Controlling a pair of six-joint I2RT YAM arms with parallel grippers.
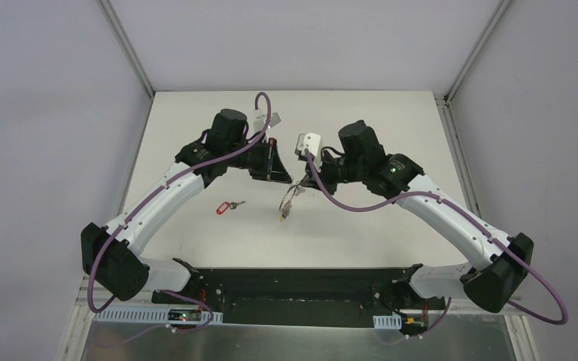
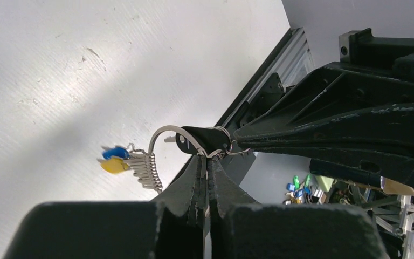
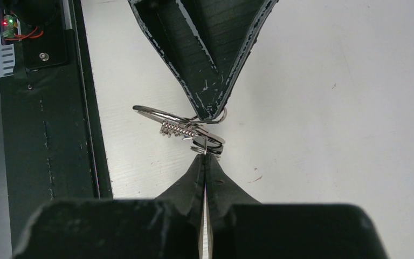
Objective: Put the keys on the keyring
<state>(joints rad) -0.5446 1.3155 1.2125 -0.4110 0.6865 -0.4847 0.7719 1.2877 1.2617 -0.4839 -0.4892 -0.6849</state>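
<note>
White table (image 1: pixel 391 124) keeps red-tagged key (image 1: pixel 229 205) apart; left end effector (image 2: pixel 207 157) pinches keyring, right end effector (image 3: pixel 205 155) pinches black-tagged key.

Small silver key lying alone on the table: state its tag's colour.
The plastic tag is red, clearest in top external view.

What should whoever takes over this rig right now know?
Left gripper and right gripper: both shut, the left pinching the keyring and the right the black-tagged key, above the table.
Black-tagged key: at the pinch point; threaded or not, cannot tell.
Red-tagged key: loose on the table, on the left arm's side.
Left to do: finish the black one, then pick up and thread the red.
</note>
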